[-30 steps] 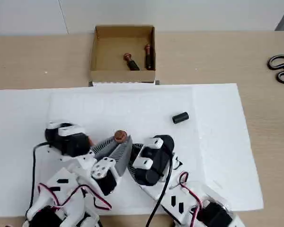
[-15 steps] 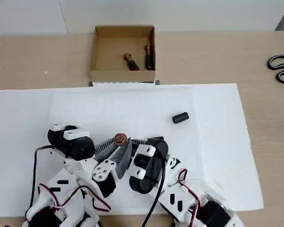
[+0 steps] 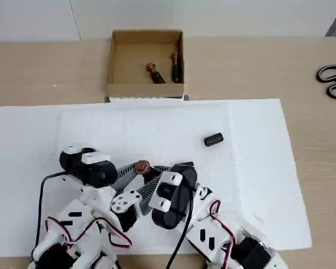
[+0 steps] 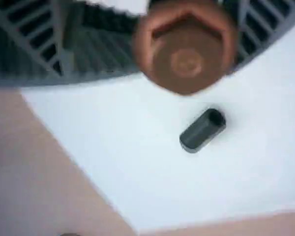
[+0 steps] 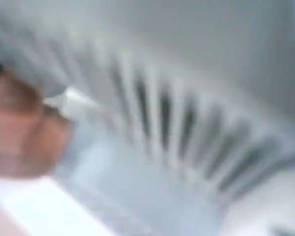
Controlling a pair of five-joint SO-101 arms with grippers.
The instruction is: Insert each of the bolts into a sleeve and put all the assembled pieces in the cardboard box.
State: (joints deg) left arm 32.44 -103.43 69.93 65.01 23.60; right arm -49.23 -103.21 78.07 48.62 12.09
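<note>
The third assembly is judged to be in hand: a bolt [image 3: 141, 166] with a copper head is gripped by the left hand [image 3: 138, 172], which is closed on it, over the middle of the white sheet [image 3: 33, 129]. The right hand [image 3: 154, 176] is placed right beside the bolt, but whether it is wide, narrow or holding anything cannot be told. One loose sleeve [image 3: 213, 139] is seen lying on its side on the sheet, toward its right edge and well apart from both hands. The next move is judged to call for the held bolt, already in a sleeve, to be taken by the right hand and carried toward the box. The cardboard box [image 3: 145, 89] is set at the far edge of the sheet, on the table [image 3: 257, 61], and two assembled pieces [image 3: 155, 73] are counted inside it. In all, four bolts and four sleeves are counted, with one pair of scissors [image 3: 333, 81] at the table's right edge
</note>
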